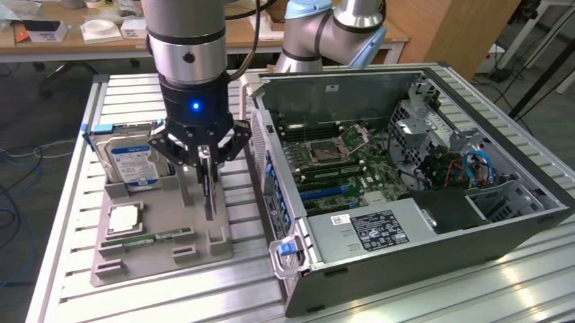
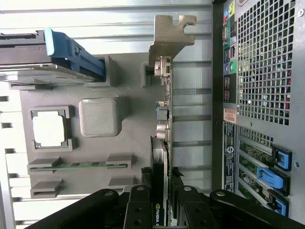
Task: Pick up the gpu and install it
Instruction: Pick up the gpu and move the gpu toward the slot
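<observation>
- Above the edge of the grey parts tray (image 1: 153, 249) that faces the open computer case (image 1: 431, 252), the gpu (image 1: 209, 195) hangs from the gripper. In the wrist view its silver bracket (image 2: 169, 36) sits at the end away from the fingers.
- Judged from this, the step in hand is the pick-up. The card has left its tray supports.
- To do this step well, the lift should go on straight up from the supports with the board kept vertical. Any twist would likely swing the thin card against the tray.
- The grip looks better placed on the flat faces of the board than on the connectors along its edge. It sits toward one end, so the bracket end may sag unless the hold is firm.
- The case's rear wall stands just beside the card, so the bracket needs watching as it rises.
- The gripper (image 1: 207, 158) hangs directly over the card, its fingers (image 2: 143, 200) partly closed and clamped on the two faces of the gpu, nothing else between them.
- The hard drive (image 1: 134, 158) stands at another corner of the tray, apart from the gripper.
</observation>
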`<control>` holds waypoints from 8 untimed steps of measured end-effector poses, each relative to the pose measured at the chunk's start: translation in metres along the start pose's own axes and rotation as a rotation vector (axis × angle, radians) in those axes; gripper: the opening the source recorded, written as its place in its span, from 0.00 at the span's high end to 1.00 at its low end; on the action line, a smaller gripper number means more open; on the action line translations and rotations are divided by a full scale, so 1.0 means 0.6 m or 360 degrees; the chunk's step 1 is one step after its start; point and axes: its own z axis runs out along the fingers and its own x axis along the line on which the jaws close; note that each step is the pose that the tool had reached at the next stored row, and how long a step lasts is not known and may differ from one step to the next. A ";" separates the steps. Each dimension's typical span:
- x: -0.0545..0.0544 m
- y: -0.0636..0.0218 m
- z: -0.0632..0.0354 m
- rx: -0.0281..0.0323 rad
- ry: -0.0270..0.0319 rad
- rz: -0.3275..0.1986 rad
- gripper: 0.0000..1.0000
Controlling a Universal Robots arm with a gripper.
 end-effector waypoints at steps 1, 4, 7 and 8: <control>0.000 0.000 0.000 0.00000 0.00000 0.0000 0.74; 0.000 0.000 0.000 0.00000 0.00000 0.0000 0.74; 0.000 0.000 0.000 0.00000 0.00000 0.0000 0.74; 0.000 0.000 0.000 0.00000 0.00000 0.0000 0.74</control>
